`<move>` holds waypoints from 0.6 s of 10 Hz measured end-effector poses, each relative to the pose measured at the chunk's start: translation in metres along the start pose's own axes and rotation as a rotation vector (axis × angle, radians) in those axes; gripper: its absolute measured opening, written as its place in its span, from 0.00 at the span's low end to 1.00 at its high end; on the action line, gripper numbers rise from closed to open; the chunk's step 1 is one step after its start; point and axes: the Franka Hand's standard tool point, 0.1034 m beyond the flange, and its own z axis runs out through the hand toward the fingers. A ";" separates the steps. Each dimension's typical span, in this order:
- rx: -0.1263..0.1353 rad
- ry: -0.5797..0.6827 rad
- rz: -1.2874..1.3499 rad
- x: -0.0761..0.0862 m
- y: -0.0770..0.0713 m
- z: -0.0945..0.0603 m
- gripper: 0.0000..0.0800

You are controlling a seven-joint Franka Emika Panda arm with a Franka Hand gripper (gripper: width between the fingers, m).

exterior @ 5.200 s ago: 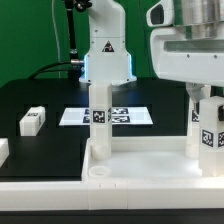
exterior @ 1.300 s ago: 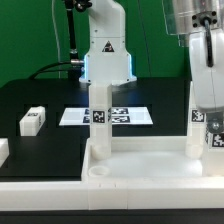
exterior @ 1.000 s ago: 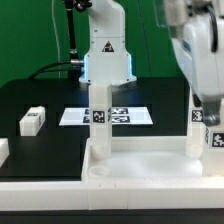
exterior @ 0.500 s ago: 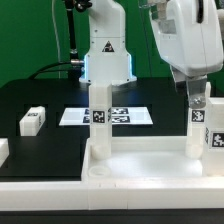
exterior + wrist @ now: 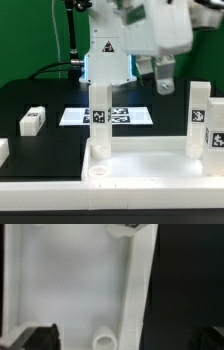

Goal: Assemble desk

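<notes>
With three legs (image 5: pixel 99 118) standing in the desk slab (image 5: pixel 140 165) up front, you're three-quarters through (gripper (image 5: pixel 160 78) spread, empty), one more leg (image 5: pixel 33 121) loose at the left.

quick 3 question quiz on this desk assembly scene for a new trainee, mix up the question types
1. True or false: the tool is gripping a leg.
2. How many legs stand upright in the desk slab?
3. The loose leg on the black table lies on which side of the exterior view? A) left B) right

Key:
1. False; it is open, clear of the right standing legs.
2. Three, counting the left standing leg.
3. A
</notes>
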 end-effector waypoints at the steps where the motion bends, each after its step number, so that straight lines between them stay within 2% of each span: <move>1: 0.007 0.003 -0.139 0.014 0.006 -0.009 0.81; 2: 0.009 0.001 -0.259 0.024 0.006 -0.016 0.81; 6: 0.012 0.008 -0.561 0.028 0.007 -0.014 0.81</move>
